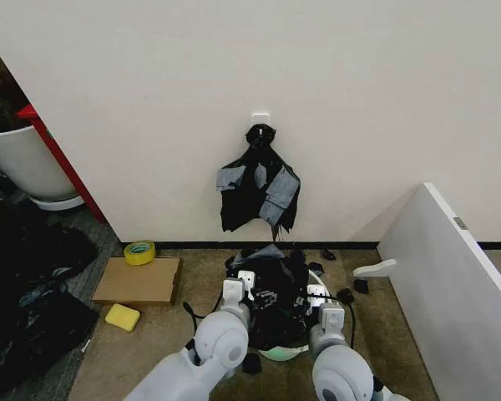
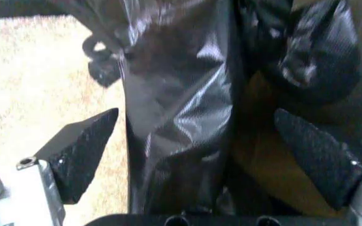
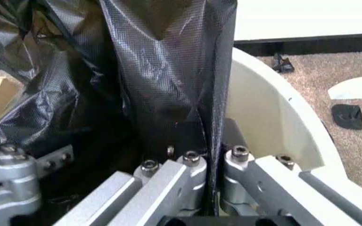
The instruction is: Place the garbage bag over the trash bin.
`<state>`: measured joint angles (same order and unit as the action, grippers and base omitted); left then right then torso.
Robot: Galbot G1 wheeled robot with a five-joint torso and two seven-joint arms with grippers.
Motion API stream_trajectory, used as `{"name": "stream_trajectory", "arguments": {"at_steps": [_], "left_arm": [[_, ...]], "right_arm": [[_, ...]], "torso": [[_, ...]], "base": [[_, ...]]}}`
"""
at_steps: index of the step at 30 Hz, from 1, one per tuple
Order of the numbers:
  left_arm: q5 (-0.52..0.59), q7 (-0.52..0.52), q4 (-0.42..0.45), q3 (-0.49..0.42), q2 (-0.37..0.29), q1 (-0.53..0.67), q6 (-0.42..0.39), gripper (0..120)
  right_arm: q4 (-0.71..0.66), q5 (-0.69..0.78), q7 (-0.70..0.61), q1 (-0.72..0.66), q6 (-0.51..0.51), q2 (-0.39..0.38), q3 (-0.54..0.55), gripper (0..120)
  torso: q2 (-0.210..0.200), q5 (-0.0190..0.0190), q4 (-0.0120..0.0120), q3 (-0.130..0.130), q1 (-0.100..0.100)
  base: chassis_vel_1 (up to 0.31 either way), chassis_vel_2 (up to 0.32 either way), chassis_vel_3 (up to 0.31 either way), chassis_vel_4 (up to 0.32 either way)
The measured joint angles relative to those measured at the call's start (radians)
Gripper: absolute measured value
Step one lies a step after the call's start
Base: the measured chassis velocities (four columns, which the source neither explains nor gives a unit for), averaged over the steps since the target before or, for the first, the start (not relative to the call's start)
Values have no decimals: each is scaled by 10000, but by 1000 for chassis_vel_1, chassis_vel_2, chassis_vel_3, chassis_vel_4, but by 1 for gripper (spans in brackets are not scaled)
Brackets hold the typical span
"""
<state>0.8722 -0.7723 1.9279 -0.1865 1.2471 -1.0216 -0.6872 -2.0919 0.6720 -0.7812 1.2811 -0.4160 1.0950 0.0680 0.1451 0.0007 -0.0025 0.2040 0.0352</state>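
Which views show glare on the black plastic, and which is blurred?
Left wrist view: blurred, with white sheen on the crinkled glossy black plastic garbage bag between the open left hand's fingers. Right wrist view: sharper, faint sheen. Head view: even light.

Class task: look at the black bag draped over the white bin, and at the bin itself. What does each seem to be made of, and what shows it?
The crinkled black garbage bag: apparently thin plastic film, glossy, with sharp creases, bright highlights and a fine embossed grain. The round cream-white trash bin: probably rigid moulded plastic, with a smooth, matte, evenly curved wall and rim.
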Motion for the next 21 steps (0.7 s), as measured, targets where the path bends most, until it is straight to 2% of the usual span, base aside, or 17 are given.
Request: {"name": "stream_trajectory", "arguments": {"at_steps": [7, 12, 14, 20, 21], "left_arm": [[185, -210, -448, 69, 149, 174, -280, 81], [149, -168, -1030, 105, 302, 267, -279, 57], [138, -163, -1074, 113, 322, 274, -273, 55], [155, -140, -1133, 253, 315, 198, -261, 29], [155, -140, -1133, 253, 315, 198, -261, 29]], "right_arm": [[-23, 19, 0, 6, -22, 9, 23, 0], [-64, 25, 0, 17, -25, 54, 40, 0], [-71, 25, 1, 26, -25, 55, 41, 0], [-107, -8, 20, 106, -17, 52, 46, 0], [-107, -8, 20, 106, -17, 52, 46, 0]], "torso": [[0, 0, 0, 0, 0], [0, -1, 0, 0, 0], [0, -1, 0, 0, 0], [1, 0, 0, -1, 0], [1, 0, 0, -1, 0]], "base": [[0, 0, 0, 0], [0, 0, 0, 0], [0, 0, 0, 0], [0, 0, 0, 0], [0, 0, 0, 0]]}}
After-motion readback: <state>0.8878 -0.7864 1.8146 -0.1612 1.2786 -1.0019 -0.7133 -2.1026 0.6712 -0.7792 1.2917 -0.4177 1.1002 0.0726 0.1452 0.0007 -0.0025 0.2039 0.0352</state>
